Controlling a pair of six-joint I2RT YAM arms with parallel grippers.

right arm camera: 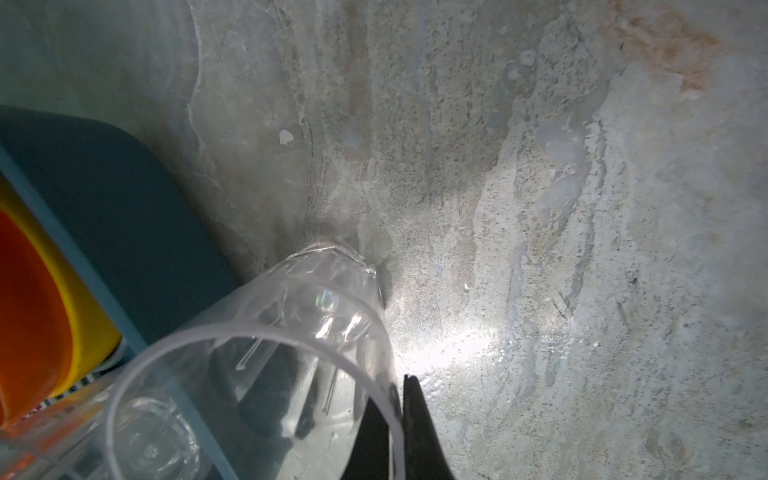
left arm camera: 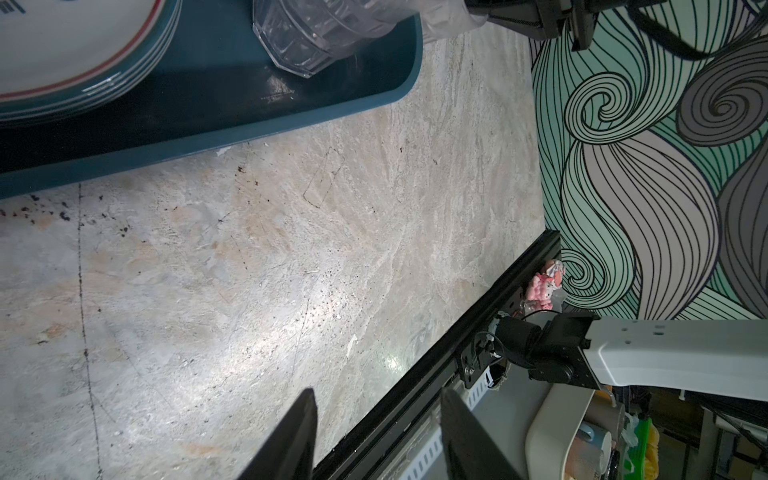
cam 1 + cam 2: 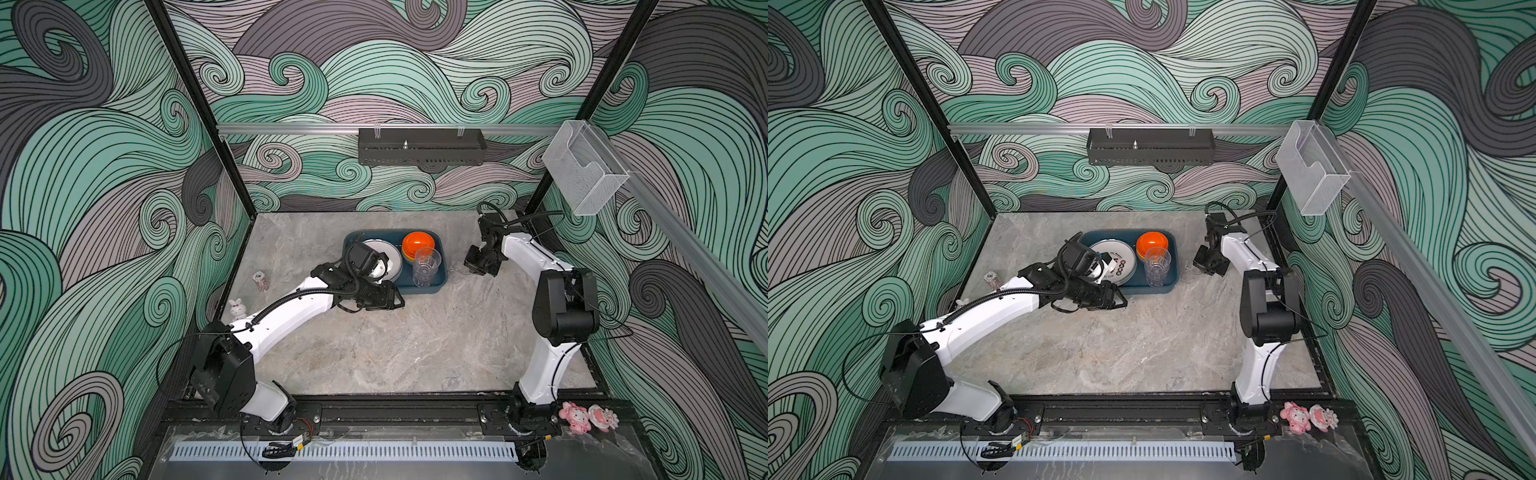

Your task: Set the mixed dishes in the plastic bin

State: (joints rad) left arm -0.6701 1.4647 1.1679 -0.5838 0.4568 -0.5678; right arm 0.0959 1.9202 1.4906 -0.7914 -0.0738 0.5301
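A: Right hand (image 1: 395,395)?
B: Clenched on the rim of a clear tumbler (image 1: 291,324), on the table (image 1: 540,208) just beside the bin (image 1: 124,199).
A: Left hand (image 2: 378,392)?
B: Released, empty (above the table). Plates (image 3: 1123,255), bowls (image 3: 417,243), second tumbler (image 3: 426,268) sit in the bin.

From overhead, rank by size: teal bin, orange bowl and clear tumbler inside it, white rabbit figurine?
Dark teal rectangular plastic bin
round orange bowl and clear ribbed tumbler, roughly alike
white rabbit figurine

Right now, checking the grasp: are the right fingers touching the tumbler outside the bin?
Touching: the right wrist view shows the right fingers pinching the tumbler at its rim.
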